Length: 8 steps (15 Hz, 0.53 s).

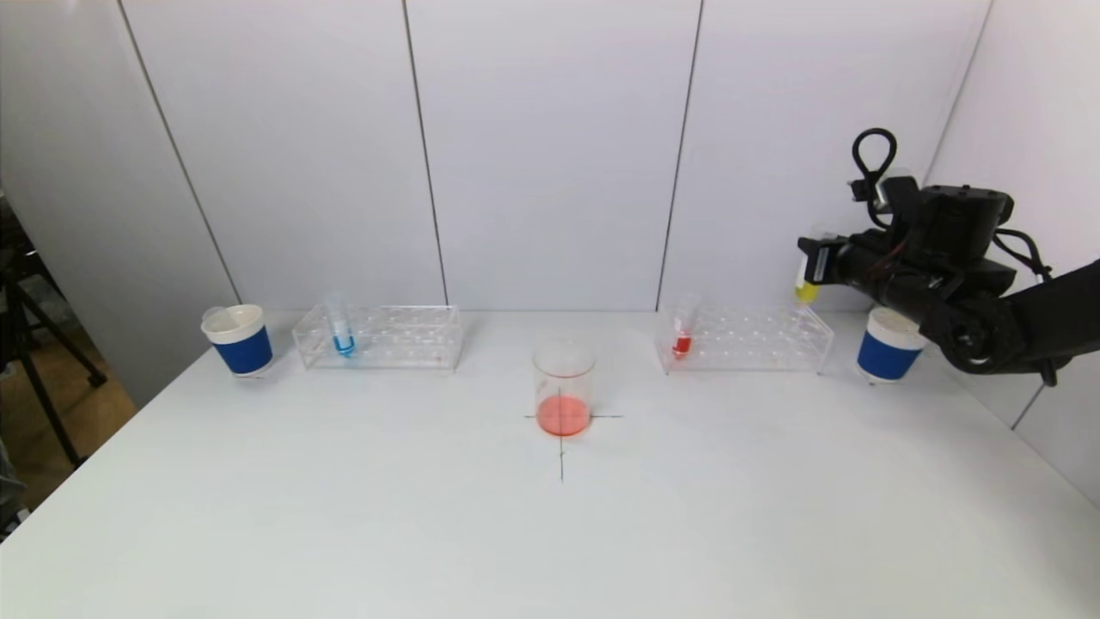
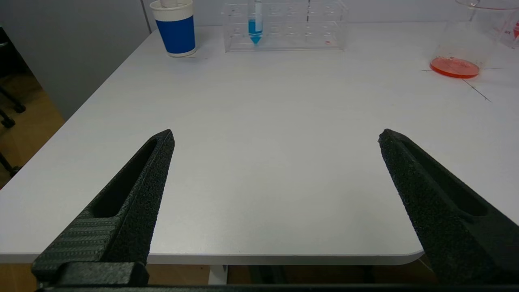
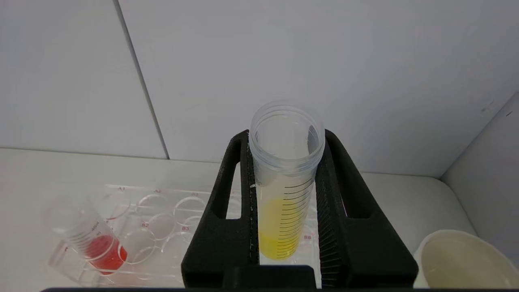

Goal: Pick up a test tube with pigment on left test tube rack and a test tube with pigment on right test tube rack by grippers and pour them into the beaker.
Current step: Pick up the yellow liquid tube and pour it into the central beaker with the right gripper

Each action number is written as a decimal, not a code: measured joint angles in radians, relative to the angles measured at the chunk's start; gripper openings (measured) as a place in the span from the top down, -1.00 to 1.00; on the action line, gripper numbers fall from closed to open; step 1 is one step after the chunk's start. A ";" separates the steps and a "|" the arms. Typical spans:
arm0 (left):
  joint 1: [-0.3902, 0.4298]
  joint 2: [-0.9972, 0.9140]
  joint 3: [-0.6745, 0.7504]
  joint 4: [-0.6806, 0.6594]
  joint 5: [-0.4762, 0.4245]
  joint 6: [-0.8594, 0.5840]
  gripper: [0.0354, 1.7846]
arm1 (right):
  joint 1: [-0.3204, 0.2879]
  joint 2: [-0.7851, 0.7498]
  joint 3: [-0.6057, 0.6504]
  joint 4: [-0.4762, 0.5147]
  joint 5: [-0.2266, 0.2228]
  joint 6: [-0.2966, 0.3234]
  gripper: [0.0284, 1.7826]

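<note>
My right gripper [image 1: 812,262] hangs above the right end of the right test tube rack [image 1: 756,340], shut on a test tube with yellow pigment [image 3: 284,194], held upright and clear of the rack. A tube with red pigment [image 1: 682,331] stands at that rack's left end. The left test tube rack [image 1: 387,337] holds a tube with blue pigment [image 1: 342,331]. The beaker [image 1: 563,387] stands mid-table on a drawn cross, with orange-red liquid in its bottom. My left gripper [image 2: 275,138] is open over the table's near left edge, out of the head view.
A blue-and-white paper cup [image 1: 241,340] stands left of the left rack, and another cup [image 1: 888,346] right of the right rack, just below my right arm. White wall panels close off the back and right. The table edge [image 2: 243,258] lies under my left gripper.
</note>
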 joint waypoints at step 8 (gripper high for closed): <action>0.000 0.000 0.000 0.000 0.000 0.000 -0.98 | 0.049 -0.070 -0.373 0.452 -0.006 -0.045 0.50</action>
